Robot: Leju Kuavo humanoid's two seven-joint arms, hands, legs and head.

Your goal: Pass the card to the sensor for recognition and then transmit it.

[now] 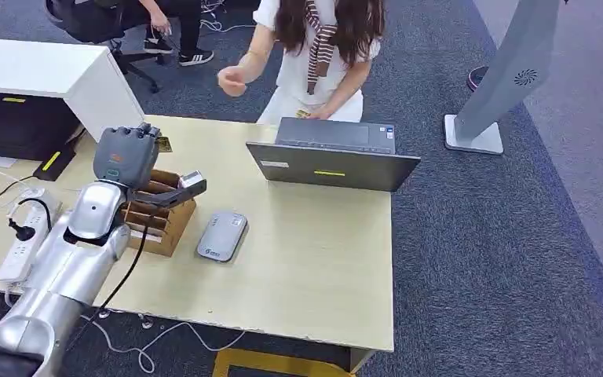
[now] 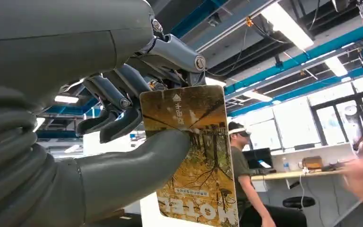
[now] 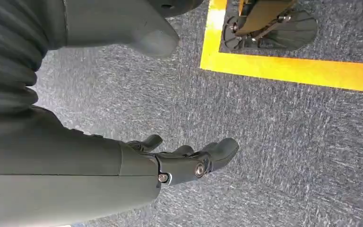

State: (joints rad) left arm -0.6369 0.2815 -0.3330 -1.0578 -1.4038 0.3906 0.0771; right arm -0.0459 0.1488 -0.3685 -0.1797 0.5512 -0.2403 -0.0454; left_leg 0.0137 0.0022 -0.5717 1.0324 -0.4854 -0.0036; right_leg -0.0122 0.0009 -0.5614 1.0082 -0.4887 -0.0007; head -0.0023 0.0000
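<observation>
I'm looking down at a pale wooden desk [image 1: 306,259] on blue-grey carpet [image 1: 502,251], with a yellow floor line [image 3: 288,68] visible near its front edge. Nearest me, my 1 silver left arm [image 1: 71,251] rises from the lower left; beside it lies 1 white power strip [image 1: 23,239] with a black plug in it. My left hand [image 1: 126,157] is raised above the desk, and in the left wrist view it grasps 1 card [image 2: 194,156], pinched between the thick grey thumb and the darker fingers [image 2: 118,101]. The card is flat and rectangular, printed with yellow autumn trees and white lettering. From the head view I see just a sliver of it at the hand's far edge.

Under the hand sits 1 brown cardboard box [image 1: 157,216] with dividers. Just to its right lies 1 small grey card reader [image 1: 222,236], rounded at the corners, flat on the desk and well apart from the card. Farther back stands 1 dark grey laptop [image 1: 334,157], its lid tilted back toward me. Behind it, 1 person [image 1: 322,55] in a white top sits at the desk with 1 hand lifted. A grey stand [image 1: 502,78] rises at the right.

My right hand [image 3: 179,161] hangs over the carpet, released, fingers loosely apart, grasping nothing.
</observation>
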